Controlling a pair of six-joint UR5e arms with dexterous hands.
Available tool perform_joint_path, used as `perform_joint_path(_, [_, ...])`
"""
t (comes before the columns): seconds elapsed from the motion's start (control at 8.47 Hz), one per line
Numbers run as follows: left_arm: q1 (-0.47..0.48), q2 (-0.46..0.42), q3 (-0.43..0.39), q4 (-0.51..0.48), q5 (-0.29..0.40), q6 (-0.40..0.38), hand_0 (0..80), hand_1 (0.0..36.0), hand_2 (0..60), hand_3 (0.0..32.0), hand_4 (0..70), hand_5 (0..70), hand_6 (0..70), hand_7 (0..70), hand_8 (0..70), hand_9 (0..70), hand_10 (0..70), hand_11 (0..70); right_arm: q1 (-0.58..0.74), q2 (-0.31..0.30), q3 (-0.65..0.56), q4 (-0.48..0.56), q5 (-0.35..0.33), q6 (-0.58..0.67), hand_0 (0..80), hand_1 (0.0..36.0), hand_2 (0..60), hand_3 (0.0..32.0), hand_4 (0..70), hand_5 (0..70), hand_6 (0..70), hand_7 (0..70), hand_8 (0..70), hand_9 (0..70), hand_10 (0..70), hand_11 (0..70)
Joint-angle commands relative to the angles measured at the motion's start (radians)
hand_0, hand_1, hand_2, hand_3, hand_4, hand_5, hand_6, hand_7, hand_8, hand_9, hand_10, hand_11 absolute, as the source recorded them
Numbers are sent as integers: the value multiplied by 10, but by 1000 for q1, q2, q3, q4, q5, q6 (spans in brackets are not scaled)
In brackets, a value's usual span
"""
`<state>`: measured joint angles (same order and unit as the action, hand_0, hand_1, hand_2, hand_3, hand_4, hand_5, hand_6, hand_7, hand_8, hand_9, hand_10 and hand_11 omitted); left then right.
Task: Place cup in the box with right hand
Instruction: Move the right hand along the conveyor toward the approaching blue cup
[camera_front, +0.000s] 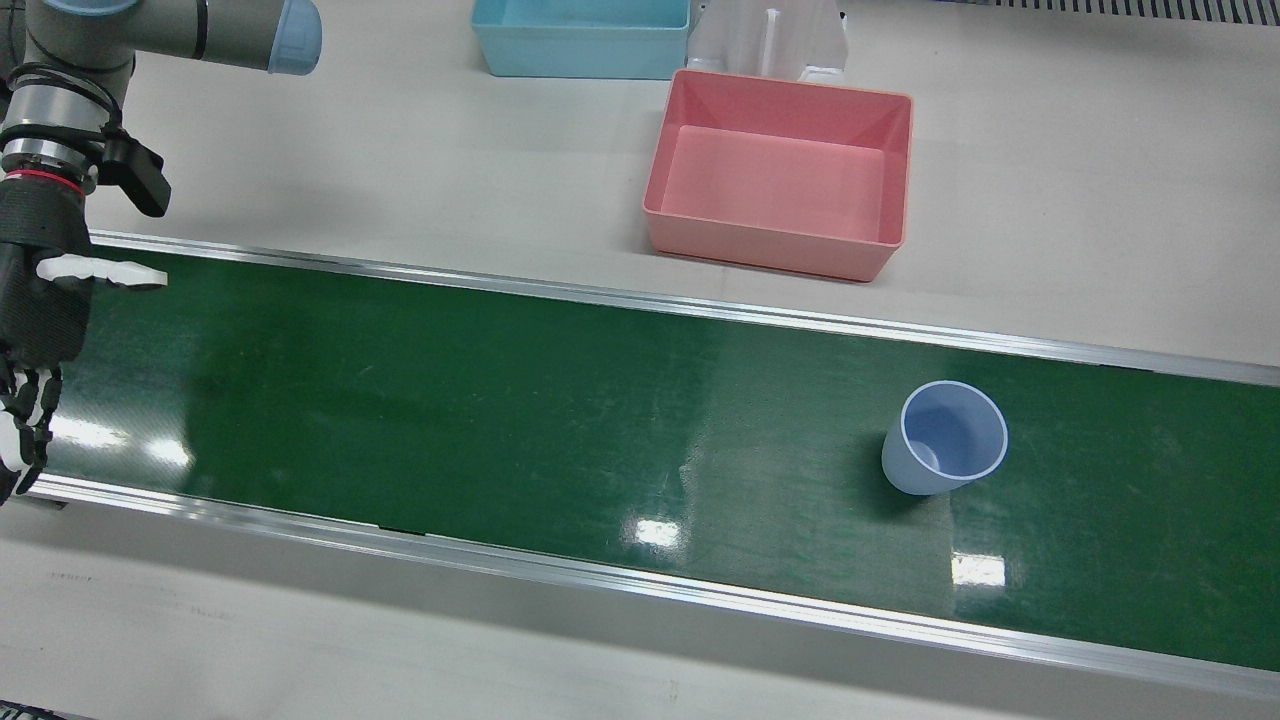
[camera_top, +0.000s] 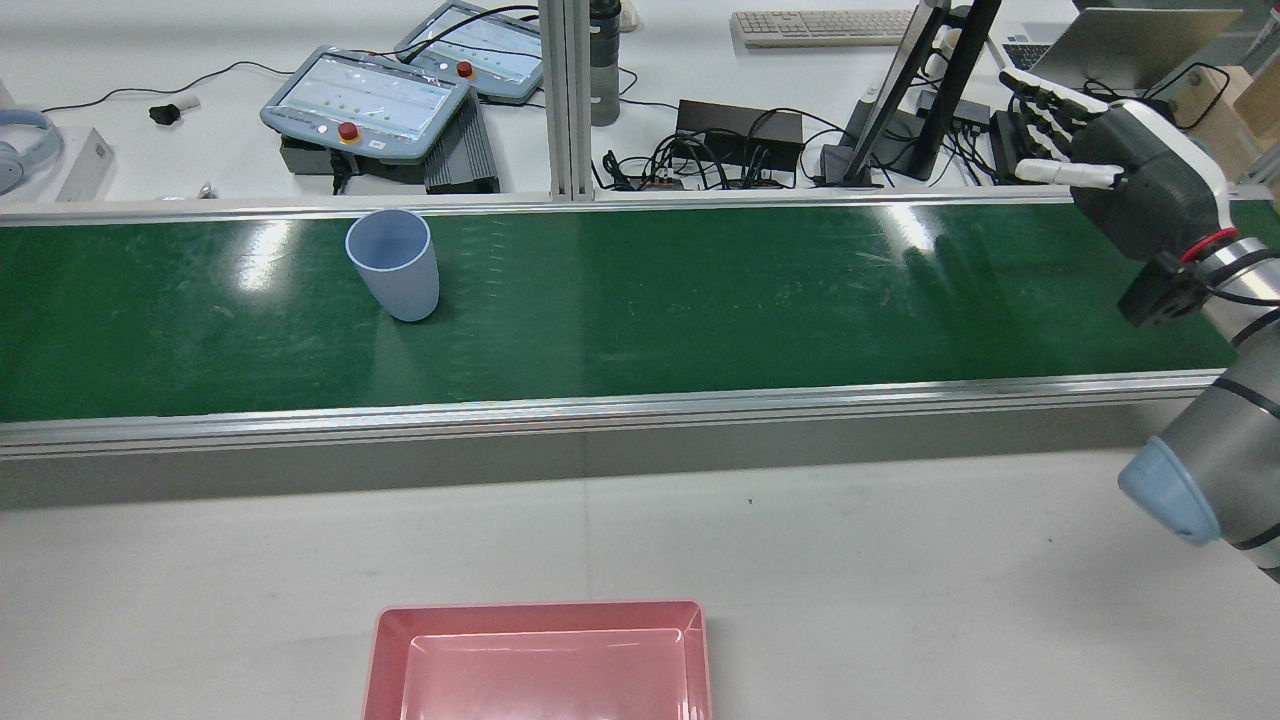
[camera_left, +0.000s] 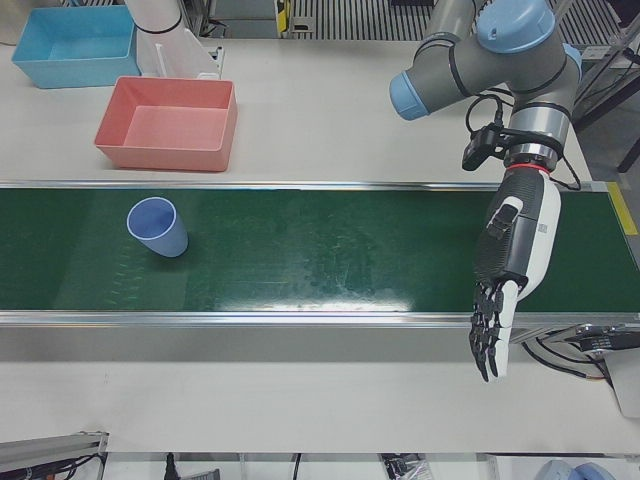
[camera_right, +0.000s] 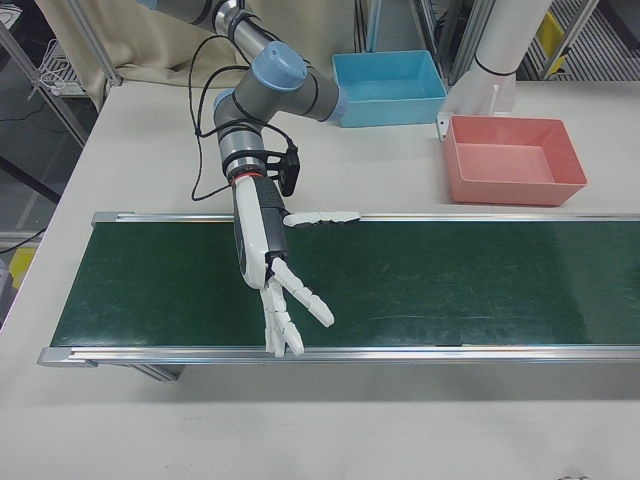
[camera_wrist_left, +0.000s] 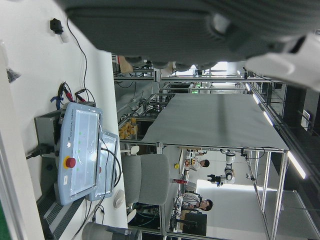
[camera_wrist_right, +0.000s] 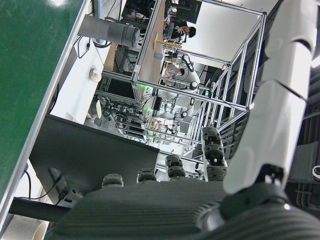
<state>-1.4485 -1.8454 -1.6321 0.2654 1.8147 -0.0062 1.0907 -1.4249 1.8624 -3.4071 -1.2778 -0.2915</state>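
While scanning along the green belt (camera_front: 400, 400), seeing the right hand (camera_front: 40, 290) hovering above one end, fingers spread wide apart and gripping nothing. Same deal with the left hand (camera_left: 510, 260) at the opposite end: stretched out, fingers apart, nothing held. Spotting the blue cup (camera_front: 945, 438) upright on the belt, well apart from both hands, with the empty pink box (camera_front: 770, 255) on the pale table (camera_front: 400, 150) beyond the belt's rail.
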Motion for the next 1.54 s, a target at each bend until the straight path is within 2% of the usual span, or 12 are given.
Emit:
perform_joint_path(0.0, [0, 0, -2, 0, 0, -2, 0, 0, 0, 0, 0, 0, 0, 0, 0, 0, 0, 0, -9, 15, 4, -3, 1, 0, 493, 193, 74, 0, 0, 46, 39, 121, 1, 34, 0, 0])
perform_joint_path(0.47, [0, 0, -2, 0, 2, -2, 0, 0, 0, 0, 0, 0, 0, 0, 0, 0, 0, 0, -44, 40, -5, -3, 9, -2, 493, 193, 74, 0, 0, 46, 40, 124, 1, 35, 0, 0])
perform_joint_path(0.59, [0, 0, -2, 0, 2, 0, 0, 0, 0, 0, 0, 0, 0, 0, 0, 0, 0, 0, -58, 61, 0, -6, 9, -2, 493, 193, 73, 0, 0, 46, 41, 131, 1, 35, 0, 0])
perform_joint_path(1.18, [0, 0, -2, 0, 0, 0, 0, 0, 0, 0, 0, 0, 0, 0, 0, 0, 0, 0, -66, 51, 8, -24, 5, -9, 493, 195, 77, 0, 0, 46, 38, 118, 0, 26, 0, 0])
perform_joint_path(1.3, [0, 0, 0, 0, 0, 0, 0, 0, 0, 0, 0, 0, 0, 0, 0, 0, 0, 0, -68, 50, 3, -24, 6, -52, 493, 196, 79, 0, 0, 47, 37, 114, 0, 26, 0, 0])
perform_joint_path(1.42, [0, 0, 0, 0, 0, 0, 0, 0, 0, 0, 0, 0, 0, 0, 0, 0, 0, 0, -69, 49, 3, -11, 17, -145, 496, 198, 76, 0, 0, 48, 36, 110, 0, 24, 0, 0])
